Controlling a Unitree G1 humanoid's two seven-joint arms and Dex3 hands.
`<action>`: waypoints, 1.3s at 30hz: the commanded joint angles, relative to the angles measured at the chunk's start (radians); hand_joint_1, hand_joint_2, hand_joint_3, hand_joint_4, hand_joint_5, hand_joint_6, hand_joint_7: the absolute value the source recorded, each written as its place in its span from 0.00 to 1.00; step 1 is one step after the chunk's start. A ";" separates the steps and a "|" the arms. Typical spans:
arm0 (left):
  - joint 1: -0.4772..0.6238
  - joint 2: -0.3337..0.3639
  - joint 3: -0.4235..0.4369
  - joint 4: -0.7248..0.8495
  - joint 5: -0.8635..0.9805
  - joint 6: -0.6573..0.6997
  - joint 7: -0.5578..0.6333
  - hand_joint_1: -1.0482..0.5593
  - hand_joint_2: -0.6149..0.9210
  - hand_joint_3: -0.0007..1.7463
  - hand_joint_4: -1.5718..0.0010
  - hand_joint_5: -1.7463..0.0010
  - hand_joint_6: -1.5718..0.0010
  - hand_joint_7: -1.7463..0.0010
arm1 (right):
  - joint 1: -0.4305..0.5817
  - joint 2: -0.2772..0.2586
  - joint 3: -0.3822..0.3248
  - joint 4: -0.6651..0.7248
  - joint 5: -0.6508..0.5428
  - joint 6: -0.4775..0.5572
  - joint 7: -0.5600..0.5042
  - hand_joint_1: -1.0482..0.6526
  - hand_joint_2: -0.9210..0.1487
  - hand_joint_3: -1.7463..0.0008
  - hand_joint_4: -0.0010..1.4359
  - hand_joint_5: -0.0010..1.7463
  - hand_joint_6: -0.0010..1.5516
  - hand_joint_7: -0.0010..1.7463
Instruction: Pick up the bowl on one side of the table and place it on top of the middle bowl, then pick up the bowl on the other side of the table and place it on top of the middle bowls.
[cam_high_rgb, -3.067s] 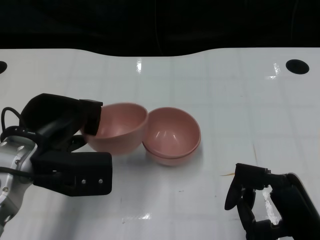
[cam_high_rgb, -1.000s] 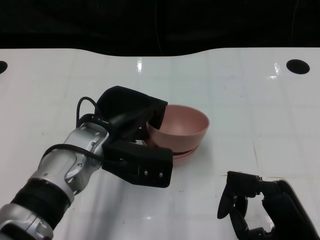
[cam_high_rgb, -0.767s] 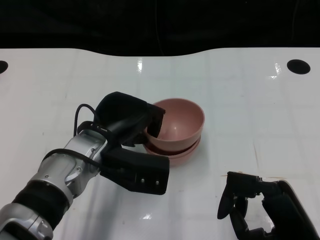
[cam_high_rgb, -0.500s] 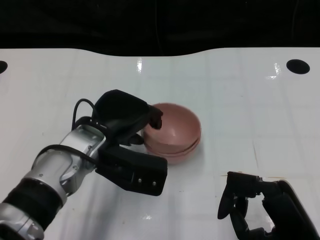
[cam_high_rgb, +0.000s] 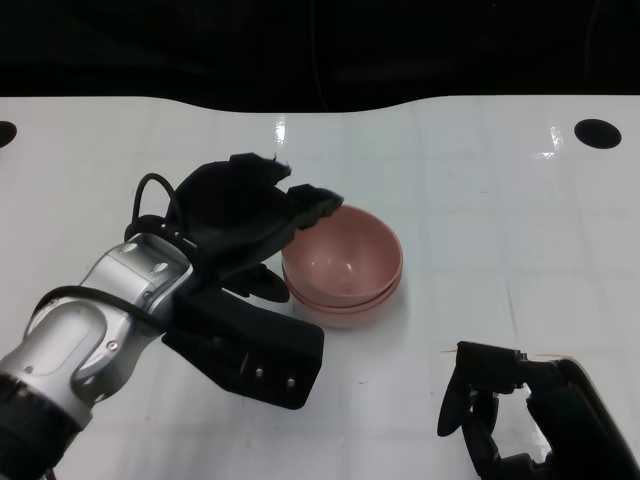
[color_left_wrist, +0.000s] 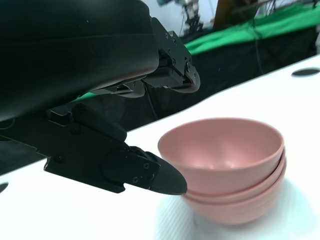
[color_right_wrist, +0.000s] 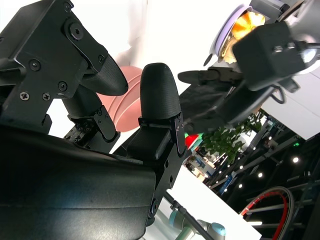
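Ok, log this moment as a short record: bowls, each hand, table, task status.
bowls: pink bowl stack near the table's middle, nested upright; three rims show in the left wrist view
left hand: left hand beside the stack, fingers spread over its near rim, holding nothing
right hand: right hand low at the near right edge, apart from the bowls, empty
table: white table, glossy
task status: no loose bowl to either side; stacking looks done
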 joint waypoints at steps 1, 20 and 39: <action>0.063 0.043 0.047 -0.071 -0.025 0.005 -0.034 0.17 1.00 0.12 0.85 0.98 0.82 1.00 | -0.001 -0.014 -0.010 0.009 0.017 -0.012 0.000 0.58 0.77 0.00 0.68 1.00 0.53 0.86; 0.502 0.028 0.349 -0.301 -0.297 -0.195 0.171 0.32 1.00 0.07 0.78 0.92 0.81 0.97 | -0.018 -0.022 -0.016 0.033 0.022 -0.024 -0.001 0.60 0.76 0.00 0.67 1.00 0.54 0.84; 0.872 -0.201 0.473 -0.420 -0.818 -0.313 0.138 0.49 1.00 0.13 0.74 0.39 0.54 0.86 | -0.033 -0.017 -0.016 0.059 0.035 -0.041 -0.004 0.60 0.77 0.00 0.67 1.00 0.54 0.84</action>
